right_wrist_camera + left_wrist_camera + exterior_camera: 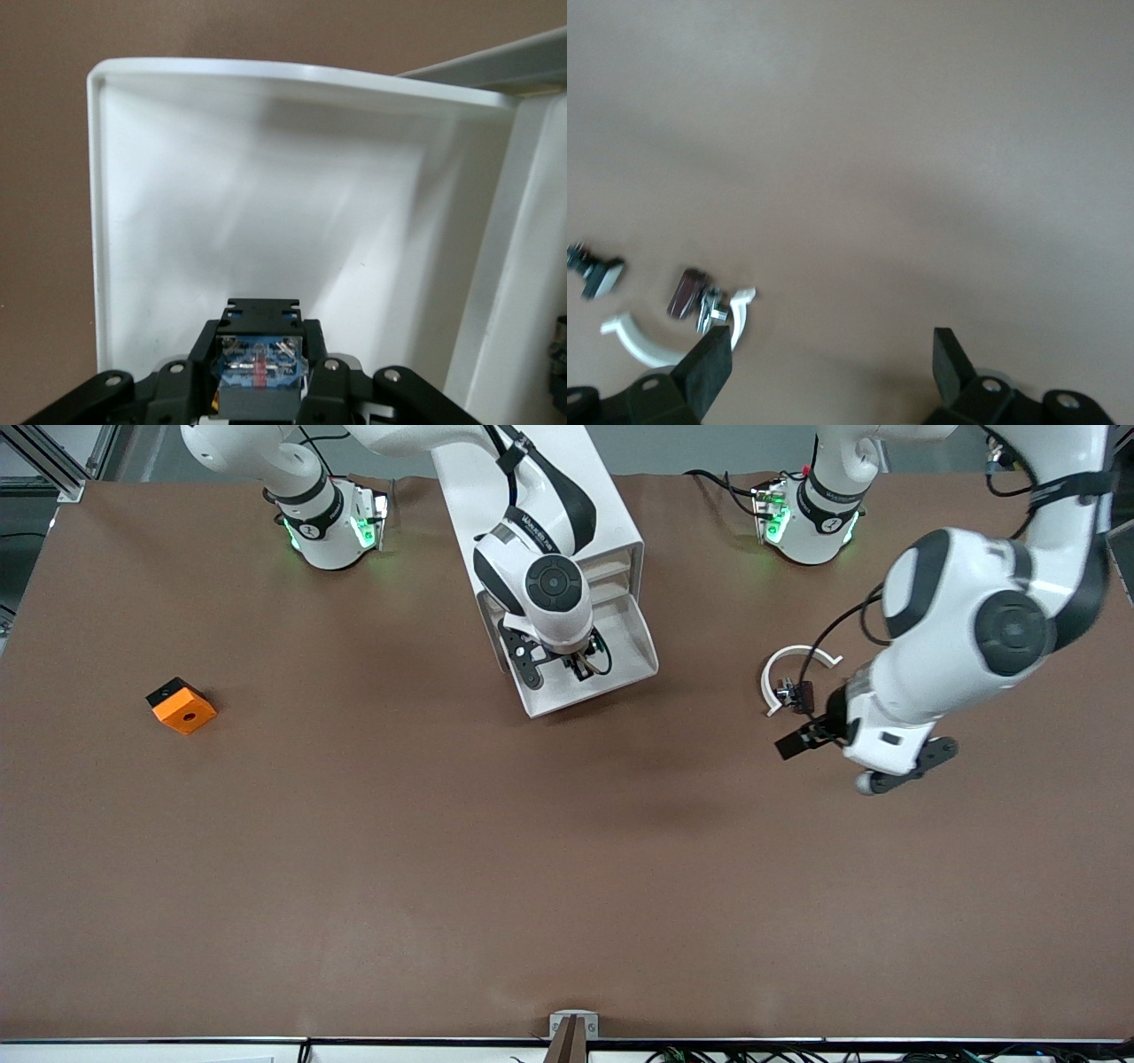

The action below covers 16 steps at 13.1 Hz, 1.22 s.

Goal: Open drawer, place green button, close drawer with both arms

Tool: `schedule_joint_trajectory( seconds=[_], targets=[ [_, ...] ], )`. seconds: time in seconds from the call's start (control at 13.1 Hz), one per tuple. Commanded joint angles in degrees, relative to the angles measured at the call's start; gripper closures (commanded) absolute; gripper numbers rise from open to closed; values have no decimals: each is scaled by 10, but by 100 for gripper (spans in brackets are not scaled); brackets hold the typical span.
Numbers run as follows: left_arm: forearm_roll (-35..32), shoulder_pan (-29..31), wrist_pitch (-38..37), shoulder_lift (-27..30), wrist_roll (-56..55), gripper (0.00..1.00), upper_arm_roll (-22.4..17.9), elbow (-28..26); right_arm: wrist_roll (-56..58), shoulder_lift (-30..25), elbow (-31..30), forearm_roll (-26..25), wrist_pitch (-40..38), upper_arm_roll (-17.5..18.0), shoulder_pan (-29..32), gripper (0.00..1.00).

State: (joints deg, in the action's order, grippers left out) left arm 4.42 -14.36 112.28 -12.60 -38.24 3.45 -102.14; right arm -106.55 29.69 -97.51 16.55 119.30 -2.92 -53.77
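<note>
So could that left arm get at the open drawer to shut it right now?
Probably not yet. The right gripper, shut on the button, hangs over the open drawer, so the way is taken. The left gripper, open, moves over bare table beside a white curved piece.

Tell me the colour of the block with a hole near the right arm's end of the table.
Orange, with a black part on the block; front view shows it best.

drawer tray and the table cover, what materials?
Drawer: looks like smooth white plastic, semi-gloss; soft reflections on its floor and rounded moulded rim. Table cover: matte brown sheet, possibly felt or rubber mat; no glare, slightly wavy edge near the robots' bases. Neither is certain.
</note>
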Motion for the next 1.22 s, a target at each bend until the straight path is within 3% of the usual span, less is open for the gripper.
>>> schedule_joint_trajectory(
  seconds=[0.0,0.31,0.46,0.53,0.61,0.84,1.14],
  targets=[
    [-58,-1,105,-4,13,0,40,-76,-4,10,5,12,7,-5,-8,73],
    [-56,-27,167,-70,1,0,68,-82,-4,15,6,12,7,-5,-8,67],
    [-52,-48,175,-97,-29,0,68,-78,3,15,6,12,4,-5,-6,51],
    [-52,-59,181,-106,-50,0,69,-77,4,14,6,12,2,-5,-7,30],
    [-50,-66,181,-112,-60,0,69,-74,5,14,7,12,1,-5,-7,1],
    [3,-98,180,-132,-68,0,69,-71,6,5,10,10,-10,-5,-5,0],
    [64,-123,180,-151,-68,0,77,-70,43,-30,81,11,-189,-10,34,0]
  ],
)
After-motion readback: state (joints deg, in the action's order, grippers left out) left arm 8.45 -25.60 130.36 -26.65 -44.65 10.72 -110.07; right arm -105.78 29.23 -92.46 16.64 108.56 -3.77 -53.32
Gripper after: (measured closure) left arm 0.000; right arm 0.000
